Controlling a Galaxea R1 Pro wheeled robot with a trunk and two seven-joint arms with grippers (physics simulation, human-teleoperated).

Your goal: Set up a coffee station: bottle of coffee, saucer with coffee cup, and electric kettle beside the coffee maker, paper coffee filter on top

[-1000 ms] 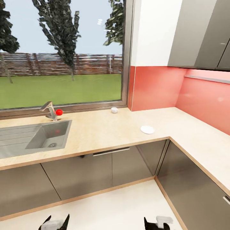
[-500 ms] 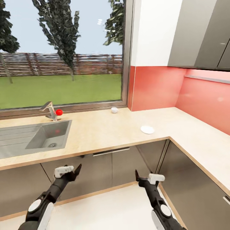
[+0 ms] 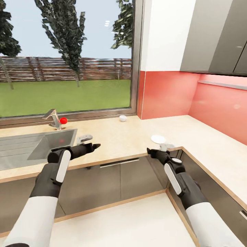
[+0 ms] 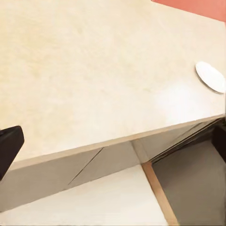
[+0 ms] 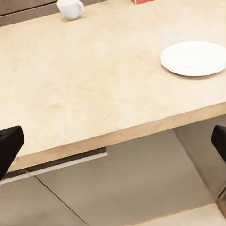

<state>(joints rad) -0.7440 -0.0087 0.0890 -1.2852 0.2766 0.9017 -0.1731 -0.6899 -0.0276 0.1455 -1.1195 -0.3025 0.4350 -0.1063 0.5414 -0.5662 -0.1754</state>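
Observation:
The white saucer (image 3: 158, 139) (image 5: 194, 58) (image 4: 210, 76) lies flat on the light wood countertop (image 3: 113, 140) near its inner corner. Back by the window sill stands the small white coffee cup (image 3: 122, 118) (image 5: 70, 8). My left gripper (image 3: 96, 146) (image 4: 113, 141) is open and empty, hovering over the counter's front edge beside the sink. Just below and in front of the saucer, my right gripper (image 3: 150, 151) (image 5: 113, 143) is held open and empty at the counter edge. The coffee maker, bottle of coffee, paper coffee filter, electric kettle and kitchen shelf are out of view.
A steel sink (image 3: 34, 147) with a faucet (image 3: 53, 118) and a red knob (image 3: 63, 120) is set into the counter at the left. The counter turns a corner at the right under grey wall cabinets (image 3: 212, 34). A red backsplash (image 3: 168, 94) and a large window stand behind.
Both arms have risen from low near the floor up to the counter's front edge and reached forward. The saucer and cup have not moved.

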